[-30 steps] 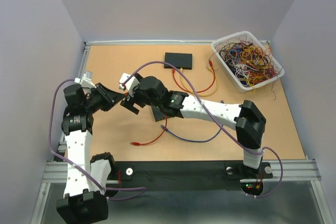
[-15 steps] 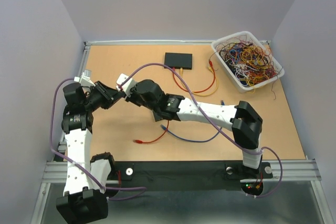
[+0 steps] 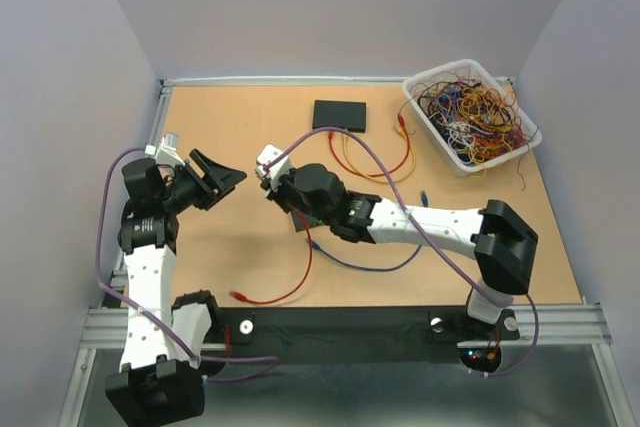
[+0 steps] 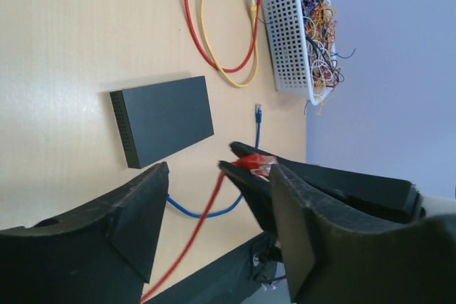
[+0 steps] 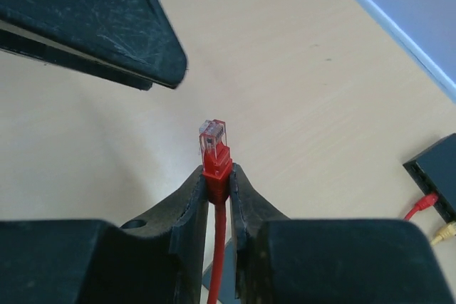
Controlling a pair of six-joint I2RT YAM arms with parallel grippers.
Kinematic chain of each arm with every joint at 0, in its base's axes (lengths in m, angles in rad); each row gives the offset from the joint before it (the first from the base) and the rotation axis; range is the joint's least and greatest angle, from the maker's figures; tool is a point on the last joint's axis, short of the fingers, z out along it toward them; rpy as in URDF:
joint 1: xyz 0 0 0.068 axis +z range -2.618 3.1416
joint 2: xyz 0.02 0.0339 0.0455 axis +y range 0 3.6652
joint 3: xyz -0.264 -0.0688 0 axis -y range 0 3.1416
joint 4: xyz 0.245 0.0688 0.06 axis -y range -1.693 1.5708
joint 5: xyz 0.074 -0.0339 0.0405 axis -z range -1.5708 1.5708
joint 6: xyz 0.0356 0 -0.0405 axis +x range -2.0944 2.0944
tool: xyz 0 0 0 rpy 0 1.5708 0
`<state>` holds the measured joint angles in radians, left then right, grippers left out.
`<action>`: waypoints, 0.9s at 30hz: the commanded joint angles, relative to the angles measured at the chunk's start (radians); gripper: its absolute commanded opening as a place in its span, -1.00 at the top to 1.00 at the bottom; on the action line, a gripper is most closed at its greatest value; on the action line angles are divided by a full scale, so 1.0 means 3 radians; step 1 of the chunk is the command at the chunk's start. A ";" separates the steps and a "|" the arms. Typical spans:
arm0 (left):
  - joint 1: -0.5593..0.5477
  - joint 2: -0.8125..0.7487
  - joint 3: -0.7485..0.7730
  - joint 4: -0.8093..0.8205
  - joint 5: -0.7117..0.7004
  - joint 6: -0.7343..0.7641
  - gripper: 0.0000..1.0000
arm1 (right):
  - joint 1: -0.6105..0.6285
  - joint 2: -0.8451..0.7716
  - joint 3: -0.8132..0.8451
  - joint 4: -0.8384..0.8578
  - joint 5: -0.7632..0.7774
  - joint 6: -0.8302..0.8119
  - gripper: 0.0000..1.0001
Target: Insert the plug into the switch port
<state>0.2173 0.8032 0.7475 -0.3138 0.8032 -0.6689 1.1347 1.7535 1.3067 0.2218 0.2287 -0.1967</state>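
**Top view**
- Right gripper (image 3: 268, 169): closed narrow on the plug (image 3: 264, 169), raised over the left-centre of the table (image 3: 520, 247).
- Left gripper (image 3: 232, 187): spread wide, empty, just beside the plug and facing it.
- Red cable (image 3: 300, 267): trails from the plug under the right arm to a loose end near the front edge.
- Risk: the slack could drag or catch on the arm as the plug travels, tugging it askew in the grip.
- Plug: too small here to describe.

**Left wrist view**
- Switch (image 4: 164, 120): dark flat box lying on the table, with one ribbed end face turned toward this camera. Single ports cannot be made out.
- Plug: in the air, near the switch but apart from it, and seemingly not aimed at that face.
- Blue cable (image 4: 214, 208): lies loose beside the switch.
- Risk: the plug probably needs turning before it meets a port. A poor approach angle would strike the casing and push the unfixed switch along the table.

**Right wrist view**
- Plug: clear tip on a red boot, standing straight out beyond the fingertips and pinched at the boot only.
- Latch side: cannot tell.
- Risk: the boot is soft and the hold is short, so pushing force could pivot the plug or slide it back between the pads. A latch on the wrong side would jam at the port mouth.
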 commanded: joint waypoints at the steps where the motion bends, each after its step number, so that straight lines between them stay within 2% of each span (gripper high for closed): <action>1: 0.0007 -0.0059 0.0131 0.0090 -0.0018 0.0322 -0.46 | -0.0044 -0.0439 -0.0289 0.0385 -0.0138 0.0374 0.99; 4: 0.0007 -0.0070 0.0182 0.0130 -0.0029 0.0394 -0.48 | -0.0136 -0.0624 -0.0479 0.0380 -0.0291 0.0471 0.99; 6: 0.0007 -0.0105 0.0234 0.0197 -0.0039 0.0425 -0.49 | -0.0330 -0.0838 -0.0684 0.0365 -0.0628 0.0553 0.99; 7: 0.0007 -0.0121 0.0239 0.0233 -0.0034 0.0425 -0.49 | -0.0437 -0.0920 -0.0740 0.0350 -0.1055 0.0735 0.99; 9: 0.0007 -0.0182 0.0244 0.0365 -0.0024 0.0389 -0.49 | -0.0794 -0.1119 -0.0863 0.0355 -0.1517 0.0966 0.99; 10: 0.0002 -0.0207 0.0239 0.0416 -0.0008 0.0364 -0.49 | -0.0892 -0.1171 -0.0955 0.0365 -0.1919 0.1155 0.99; 11: 0.0007 -0.0268 0.0203 0.0554 0.0037 0.0298 -0.49 | -0.1025 -0.1212 -0.0991 0.0365 -0.2070 0.1217 0.99; 13: 0.0007 -0.0340 0.0162 0.0728 0.0099 0.0210 -0.49 | -0.1087 -0.1284 -0.1047 0.0350 -0.2326 0.1345 0.99; 17: -0.0003 -0.0560 0.0009 0.1142 0.0278 0.0092 -0.50 | -0.1195 -0.1213 -0.1078 0.0395 -0.3225 0.1703 0.99; 19: -0.0018 -0.0606 -0.0032 0.1189 0.0304 0.0118 -0.51 | -0.1195 -0.1126 -0.1083 0.0553 -0.3547 0.2029 0.99; 20: -0.0039 -0.0647 -0.0093 0.1270 0.0324 0.0118 -0.54 | -0.1195 -0.1024 -0.1083 0.0757 -0.3863 0.2158 0.99; 23: -0.0059 -0.0714 -0.0201 0.1388 0.0339 0.0118 -0.56 | -0.1195 -0.0855 -0.1094 0.1313 -0.4279 0.2683 0.99; 27: -0.0126 -0.0673 -0.0242 0.1414 0.0309 0.0205 -0.57 | -0.1200 -0.0660 -0.1073 0.1852 -0.4444 0.3186 0.99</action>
<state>0.1959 0.5926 0.6910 0.0235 0.8703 -0.6323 0.7723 1.5330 0.9825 0.5179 -0.9360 0.5480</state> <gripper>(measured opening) 0.782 0.206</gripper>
